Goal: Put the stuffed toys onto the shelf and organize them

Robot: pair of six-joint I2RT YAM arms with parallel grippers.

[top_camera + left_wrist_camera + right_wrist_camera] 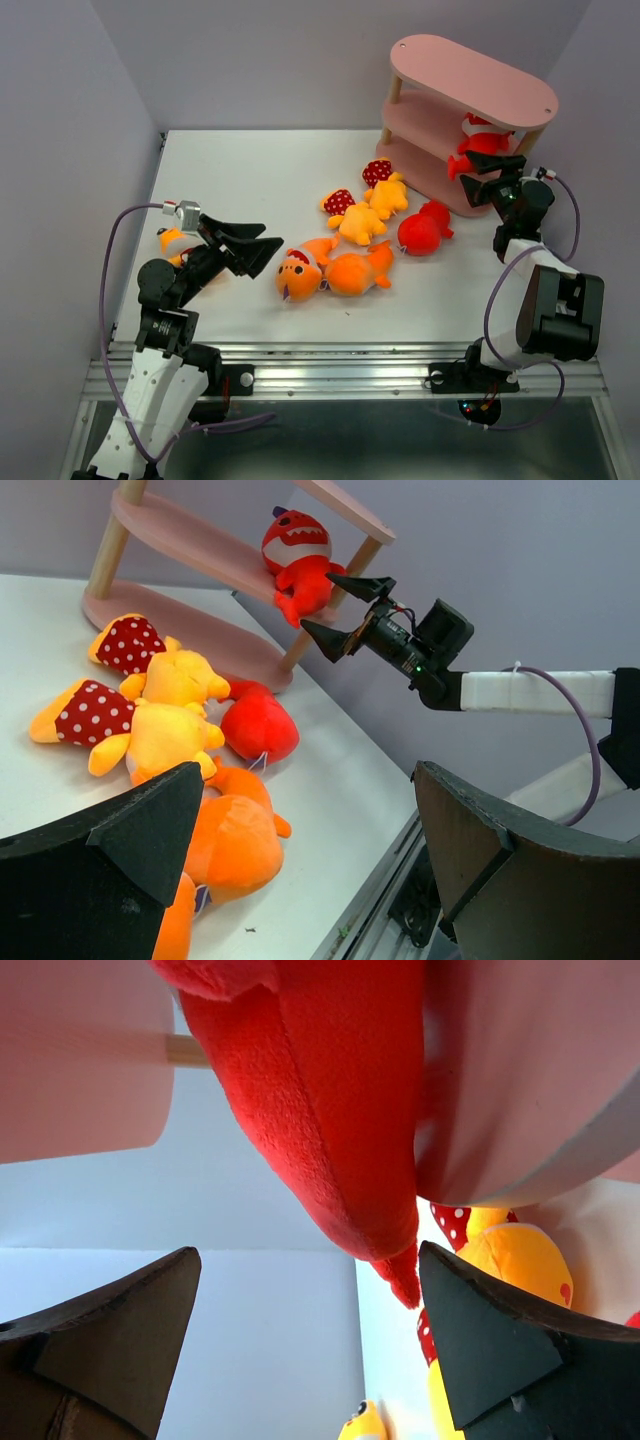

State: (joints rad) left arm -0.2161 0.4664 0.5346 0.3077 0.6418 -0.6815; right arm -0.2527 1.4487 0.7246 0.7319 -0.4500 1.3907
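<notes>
On the middle board of the pink shelf [470, 70], at the upper right of the overhead view, one red shark [480, 140] sits at the near end with its tail hanging over the rim. Just below it the right gripper [482, 180] points up at the shelf, jaws spread wide and nothing between them. In its own wrist view the tail dangles above the gap and seems to touch neither finger. A second red shark [422, 230] lies on the table [250, 170] close to the shelf's bottom board. Left of it lie two yellow figures [358, 215] with red dotted parts, and below those, near the middle of the frame, two orange sharks [300, 272] side by side. A third small figure [172, 240] lies at the far left, partly hidden behind the left arm. The left gripper [268, 240] hovers high over the table between that figure and the orange sharks, fully open and empty, facing the pile. By the look of it, the first toy is shelved and six are not yet on the shelf. The right arm's next move calls for backing away without snagging the hanging tail. It would then reach for the nearby red shark, grip it across its soft body, and set it beside its twin.
</notes>
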